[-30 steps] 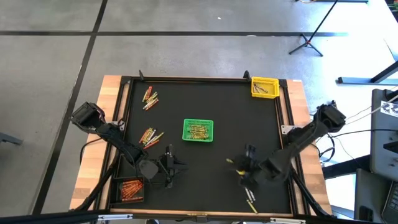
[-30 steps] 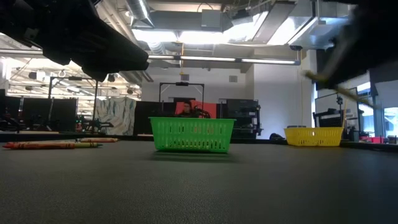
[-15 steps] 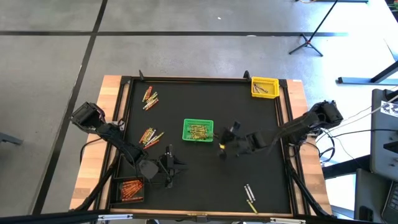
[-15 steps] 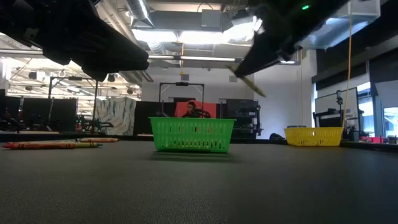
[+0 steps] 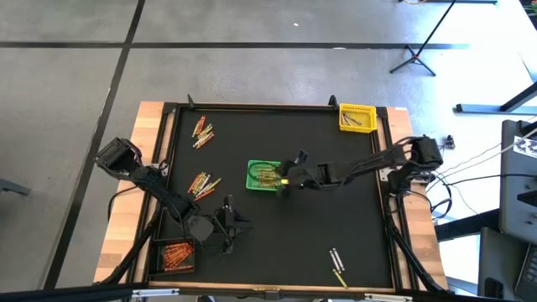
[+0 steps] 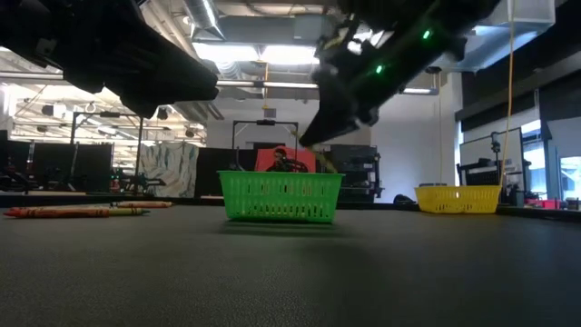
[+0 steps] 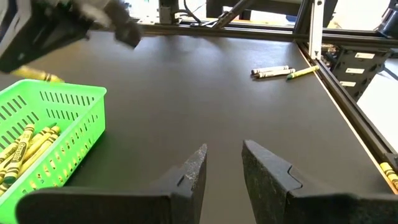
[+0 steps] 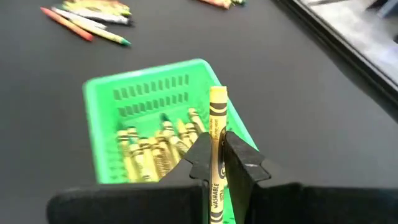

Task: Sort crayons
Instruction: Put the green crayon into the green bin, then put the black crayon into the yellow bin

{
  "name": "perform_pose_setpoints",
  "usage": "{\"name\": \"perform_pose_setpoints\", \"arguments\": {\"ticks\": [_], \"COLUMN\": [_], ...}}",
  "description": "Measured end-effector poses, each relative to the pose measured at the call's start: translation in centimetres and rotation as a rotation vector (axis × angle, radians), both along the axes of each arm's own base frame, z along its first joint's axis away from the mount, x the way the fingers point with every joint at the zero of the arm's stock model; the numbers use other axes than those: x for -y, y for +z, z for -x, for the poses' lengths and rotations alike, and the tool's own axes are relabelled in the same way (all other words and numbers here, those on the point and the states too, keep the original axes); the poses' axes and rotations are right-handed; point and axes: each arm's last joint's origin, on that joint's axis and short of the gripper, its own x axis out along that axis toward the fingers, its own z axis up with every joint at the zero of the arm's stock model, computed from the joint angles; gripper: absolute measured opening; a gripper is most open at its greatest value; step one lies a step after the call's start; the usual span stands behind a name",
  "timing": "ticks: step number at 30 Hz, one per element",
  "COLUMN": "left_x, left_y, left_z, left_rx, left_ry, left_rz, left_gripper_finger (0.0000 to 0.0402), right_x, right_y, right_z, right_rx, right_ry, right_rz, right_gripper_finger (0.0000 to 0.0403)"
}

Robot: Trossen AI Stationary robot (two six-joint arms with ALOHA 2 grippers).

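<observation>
Yellow wrapping marks the single crayon (image 8: 217, 143) that is pinched between the fingers of the right gripper (image 8: 215, 157), held above the rim of the one green basket (image 8: 99, 109) at mid-worktop (image 5: 268, 243), where more yellowish crayons are piled. One yellow basket (image 5: 356, 117) is seen at the far right corner. The left gripper (image 7: 222, 168) is parked near the front, its fingers slightly apart and empty.
</observation>
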Motion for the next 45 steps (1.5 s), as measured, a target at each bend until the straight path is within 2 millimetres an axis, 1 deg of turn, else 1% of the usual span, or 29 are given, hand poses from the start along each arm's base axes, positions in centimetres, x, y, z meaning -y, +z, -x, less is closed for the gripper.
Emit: {"name": "perform_pose_setpoints", "arguments": {"ticks": [3,6,9,11,13,19,21,24,27,30,33,36,39,45], "left_x": [0.0,0.0,0.0,0.0,0.0,0.0,0.0,0.0,0.0,0.0,0.0,0.0,0.0,0.0], "left_y": [0.0,0.0,0.0,0.0,0.0,0.0,0.0,0.0,0.0,0.0,0.0,0.0,0.1,0.1], "left_z": [0.0,0.0,0.0,0.0,0.0,0.0,0.0,0.0,0.0,0.0,0.0,0.0,0.0,0.0], "left_rx": [0.000,0.000,0.000,-0.001,-0.001,-0.001,-0.001,-0.001,-0.002,-0.003,-0.002,0.003,0.007,0.009], "left_ry": [0.000,0.000,0.000,0.000,0.000,0.000,0.000,0.000,-0.002,-0.004,-0.004,-0.004,-0.004,-0.004], "left_rz": [0.000,0.000,-0.001,-0.001,-0.001,-0.001,-0.001,-0.001,0.000,0.000,0.000,0.004,0.007,0.008], "left_gripper_finger": [0.0088,0.0088,0.0088,0.0088,0.0088,0.0088,0.0088,0.0088,0.0088,0.0088,0.0088,0.0088,0.0088,0.0088], "right_x": [0.7,1.1,0.9,0.9,0.8,0.8,0.7,-0.1,-1.7,-3.9,-6.2,-8.9,-11.5,-16.1], "right_y": [-1.0,-1.6,-1.8,-1.8,-1.8,-1.7,-1.0,0.6,2.5,4.1,5.0,5.2,4.8,4.6], "right_z": [-0.3,-0.4,-0.5,-0.6,-0.6,-0.4,-0.3,0.3,1.7,3.6,5.7,7.6,9.5,13.0], "right_rx": [-0.029,-0.045,-0.049,-0.046,-0.048,-0.061,-0.040,-0.014,-0.021,-0.051,-0.096,-0.149,-0.214,-0.248], "right_ry": [-0.021,0.005,0.036,0.038,0.045,0.075,0.090,0.132,0.181,0.235,0.286,0.333,0.379,0.420], "right_rz": [0.000,-0.037,-0.064,-0.065,-0.070,-0.094,-0.100,-0.115,-0.118,-0.137,-0.170,-0.210,-0.241,-0.359], "right_gripper_finger": [0.0024,0.0024,0.0024,0.0032,0.0050,0.0134,0.0152,0.0165,0.0167,0.0167,0.0167,0.0167,0.0168,0.0168]}}
